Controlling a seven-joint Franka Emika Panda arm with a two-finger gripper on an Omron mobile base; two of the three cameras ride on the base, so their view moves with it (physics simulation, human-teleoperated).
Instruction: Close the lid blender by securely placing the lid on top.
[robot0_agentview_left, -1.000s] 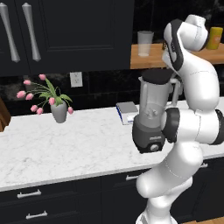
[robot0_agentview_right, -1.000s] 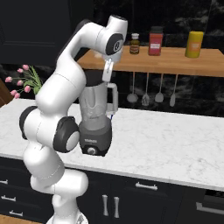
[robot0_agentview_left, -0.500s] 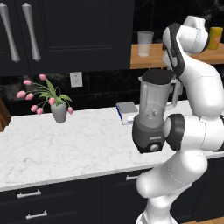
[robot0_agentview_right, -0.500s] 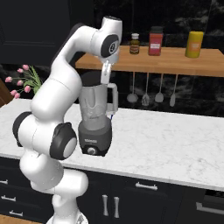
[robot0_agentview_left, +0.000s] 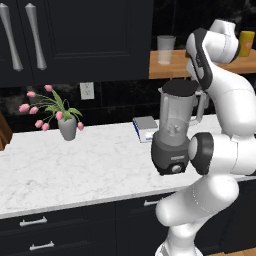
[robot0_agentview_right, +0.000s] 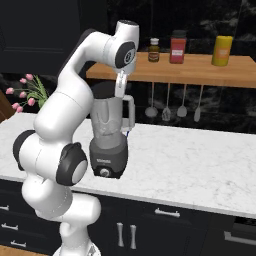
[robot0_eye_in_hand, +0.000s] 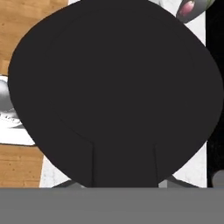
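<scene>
1. Pink tulips (robot0_agentview_left: 47, 107) stand at nine o'clock on the marble counter (robot0_agentview_left: 75, 170)
2. The blender (robot0_agentview_left: 175, 132) stands centre, the black lid (robot0_agentview_left: 179, 88) on its jar rim
3. The gripper (robot0_agentview_right: 120, 91), at twelve o'clock above, is clamped on the lid

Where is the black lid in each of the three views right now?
Left base view: lid atop the blender jar, right of centre.
Right base view: lid on the jar, left of centre.
Hand view: lid spans the frame.
Shared landmark: pink flowers.
</scene>
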